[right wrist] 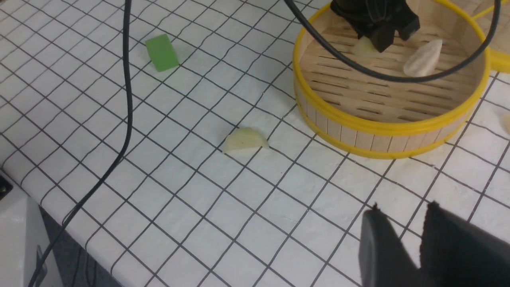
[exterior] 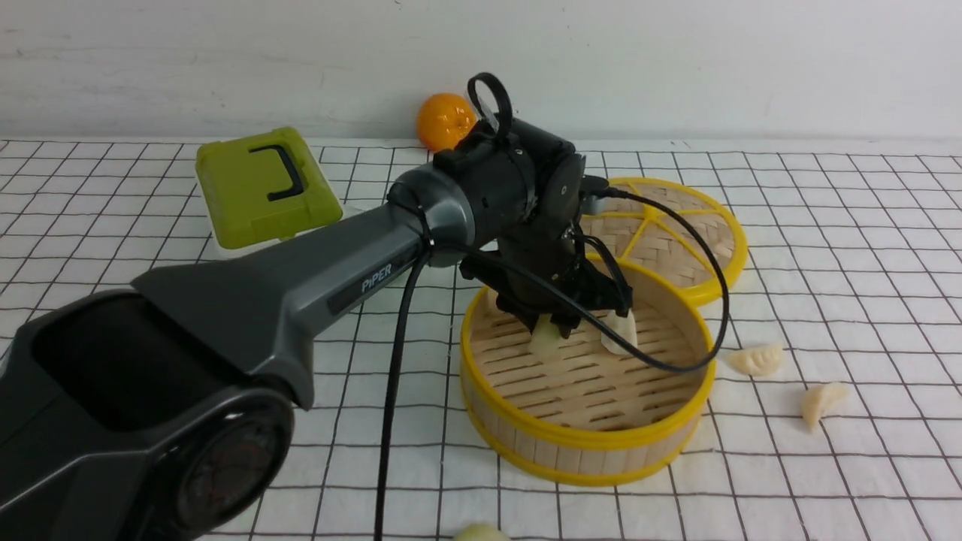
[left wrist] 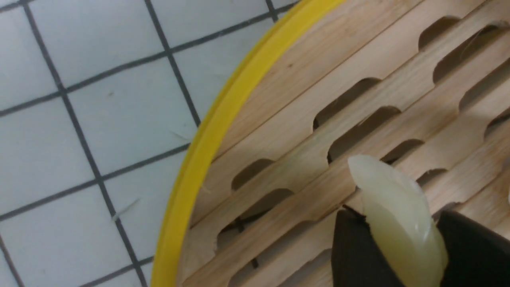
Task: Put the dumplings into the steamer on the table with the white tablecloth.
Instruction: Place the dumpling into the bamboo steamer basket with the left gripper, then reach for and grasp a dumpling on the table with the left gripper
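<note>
The steamer [exterior: 586, 439] [left wrist: 199, 159] [right wrist: 378, 127] stands on the white tablecloth [exterior: 864, 248] of the table. My left gripper [exterior: 552, 330] [left wrist: 396, 213] [right wrist: 378, 38] reaches down inside it, opening around a pale greenish dumpling [exterior: 546, 340] [left wrist: 398, 223] [right wrist: 363, 47] on the slatted floor. A second dumpling [exterior: 620, 332] [right wrist: 423, 57] leans inside the steamer. Two dumplings [exterior: 757, 359] [exterior: 821, 402] lie on the cloth to its right. Another dumpling [exterior: 481, 533] [right wrist: 245, 140] lies near the front edge. My right gripper [right wrist: 403, 206] hovers over bare cloth, slightly open and empty.
The woven lid [exterior: 676, 225] lies behind the steamer. A green box [exterior: 263, 188] and an orange [exterior: 445, 120] sit at the back left. A green cube [right wrist: 161, 52] lies on the cloth. The left arm's black cable [right wrist: 127, 99] hangs by the table's edge [right wrist: 40, 207].
</note>
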`<action>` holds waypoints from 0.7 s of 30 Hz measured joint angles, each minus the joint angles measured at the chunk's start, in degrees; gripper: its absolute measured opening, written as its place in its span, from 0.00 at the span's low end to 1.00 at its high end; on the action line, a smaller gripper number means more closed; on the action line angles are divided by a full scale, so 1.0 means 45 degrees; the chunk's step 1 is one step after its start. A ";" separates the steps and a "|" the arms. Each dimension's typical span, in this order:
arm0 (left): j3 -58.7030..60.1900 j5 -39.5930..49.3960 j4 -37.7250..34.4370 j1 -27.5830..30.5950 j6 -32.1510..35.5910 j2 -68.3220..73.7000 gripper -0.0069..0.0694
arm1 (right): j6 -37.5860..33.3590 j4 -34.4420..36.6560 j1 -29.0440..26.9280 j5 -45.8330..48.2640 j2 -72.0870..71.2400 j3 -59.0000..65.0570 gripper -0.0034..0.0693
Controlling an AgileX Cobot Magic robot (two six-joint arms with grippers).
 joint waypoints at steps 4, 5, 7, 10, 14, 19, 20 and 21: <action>-0.0394 0.1054 0.0001 0.0000 0.0000 -0.0141 0.64 | 0.0000 0.0000 0.0000 0.0071 0.0000 0.0000 0.28; -0.0580 0.1415 0.0012 0.0000 0.0014 -0.0226 0.68 | 0.0000 0.0000 0.0000 0.0071 0.0000 0.0000 0.27; -0.1141 0.2397 0.0032 0.0000 0.0218 -0.0553 0.73 | 0.0000 0.0000 0.0000 0.0071 0.0000 0.0000 0.27; -0.2028 0.3091 0.0059 0.0000 0.0826 -0.1645 0.77 | 0.0000 0.0000 0.0000 0.0044 0.0000 0.0000 0.28; -0.2017 0.3273 0.0046 0.0000 0.1202 -0.3330 0.76 | 0.0000 0.0000 0.0000 0.0046 0.0000 0.0000 0.28; -0.0092 0.3292 -0.0060 0.0000 0.1664 -0.6131 0.73 | 0.0000 0.0012 0.0000 0.0046 0.0000 0.0000 0.28; 0.1173 0.3292 -0.0060 0.0000 0.1693 -0.7116 0.73 | 0.0000 0.0055 0.0000 0.0046 0.0000 0.0000 0.28; 0.2099 0.3292 -0.0094 0.0000 0.1693 -0.7706 0.73 | 0.0000 0.0078 0.0000 0.0046 0.0000 0.0000 0.28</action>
